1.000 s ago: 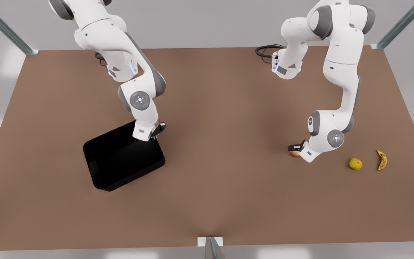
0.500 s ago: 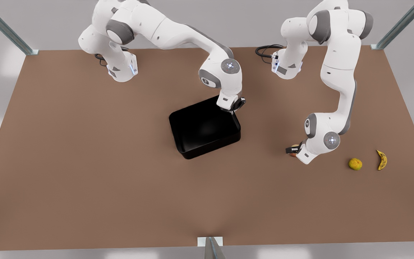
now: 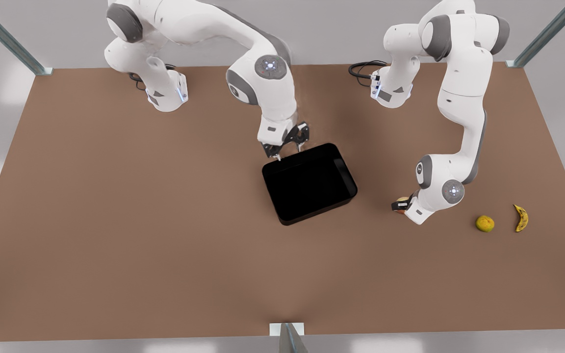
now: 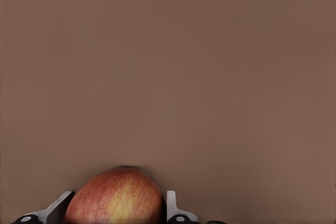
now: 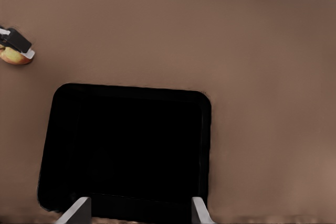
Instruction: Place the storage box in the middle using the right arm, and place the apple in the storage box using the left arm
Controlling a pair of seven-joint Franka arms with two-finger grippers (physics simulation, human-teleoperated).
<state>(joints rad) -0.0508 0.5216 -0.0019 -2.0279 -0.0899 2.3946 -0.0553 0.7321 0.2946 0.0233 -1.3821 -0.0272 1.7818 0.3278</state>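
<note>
Orange-like fruit (image 3: 484,223) beside spotted banana (image 3: 521,217) on brown table (image 3: 115,220)

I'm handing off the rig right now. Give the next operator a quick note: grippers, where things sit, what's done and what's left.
Right gripper: open, just above the far rim of the storage box, let go of it.
Left gripper: shut on the apple, low over the table on the front view's right of the box.
Done: box sits near the table's middle; apple is gripped.
Left: carry the apple over the box, release it inside. The right arm should probably clear away first.
</note>
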